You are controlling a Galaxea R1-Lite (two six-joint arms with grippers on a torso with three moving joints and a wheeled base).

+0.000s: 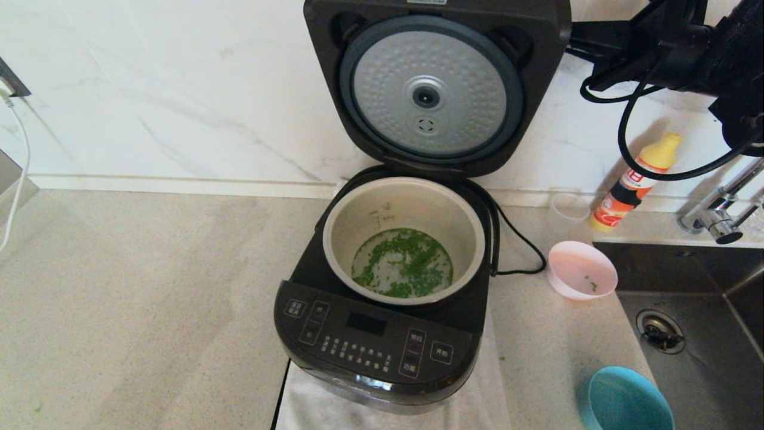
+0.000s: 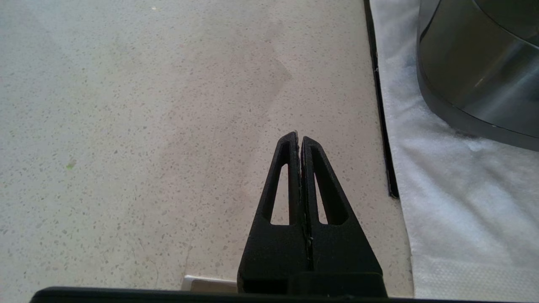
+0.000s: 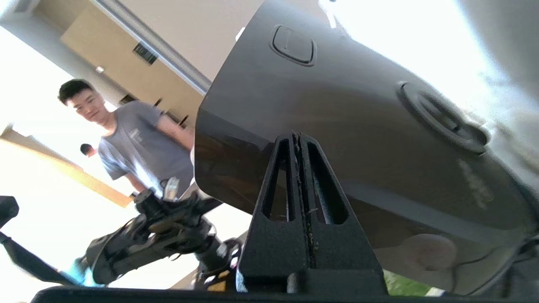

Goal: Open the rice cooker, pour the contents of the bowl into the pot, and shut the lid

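The black rice cooker (image 1: 376, 346) stands mid-counter with its lid (image 1: 430, 95) swung upright, dimpled silver disc facing me. Scattered green bits (image 1: 403, 263) lie on the bottom of the cream pot (image 1: 406, 200). The pink bowl (image 1: 582, 278) sits upright on the counter right of the cooker, holding only a few green specks. My right arm (image 1: 686, 54) reaches behind the lid. In the right wrist view the right gripper (image 3: 298, 135) is shut, its tips at the lid's glossy outer face (image 3: 358, 126). The left gripper (image 2: 300, 136) is shut and empty over bare counter, left of the cooker's base (image 2: 484, 71).
A white cloth (image 1: 477, 406) lies under the cooker. Its black cord (image 1: 519, 239) loops toward the bowl. An orange-and-yellow bottle (image 1: 635, 182), a faucet (image 1: 719, 221) and a steel sink (image 1: 704, 334) are at the right. A blue bowl (image 1: 627, 400) sits near the front edge.
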